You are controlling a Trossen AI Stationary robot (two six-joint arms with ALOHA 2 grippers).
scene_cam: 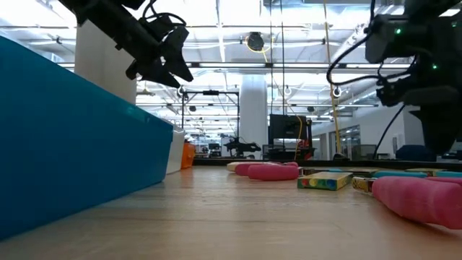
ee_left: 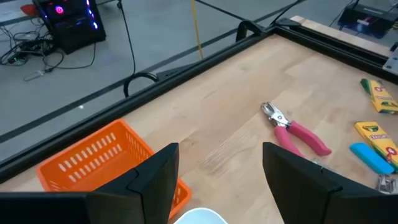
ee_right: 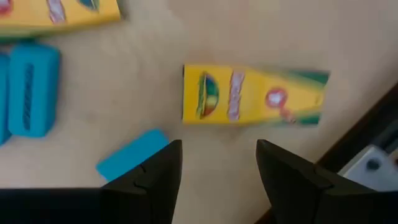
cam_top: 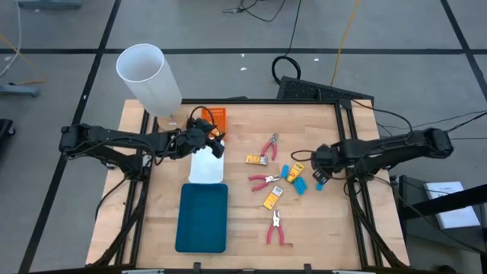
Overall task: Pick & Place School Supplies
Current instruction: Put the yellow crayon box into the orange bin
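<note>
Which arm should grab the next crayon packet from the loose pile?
Right, probably. The right gripper hangs open beside the pile, with a yellow crayon packet just ahead of its fingers. The left gripper, also open, sits over the white tray near the orange tray.

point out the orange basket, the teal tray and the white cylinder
orange basket (ee_left: pixel 99 158), left wrist view, slotted side wall
teal tray (cam_top: pixel 202 218), high view, middle of its flat face
white cylinder (cam_top: pixel 150 80), high view, outer wall

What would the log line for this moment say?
left gripper: open, over white tray | right gripper: open, above crayon packet | nothing held
</note>
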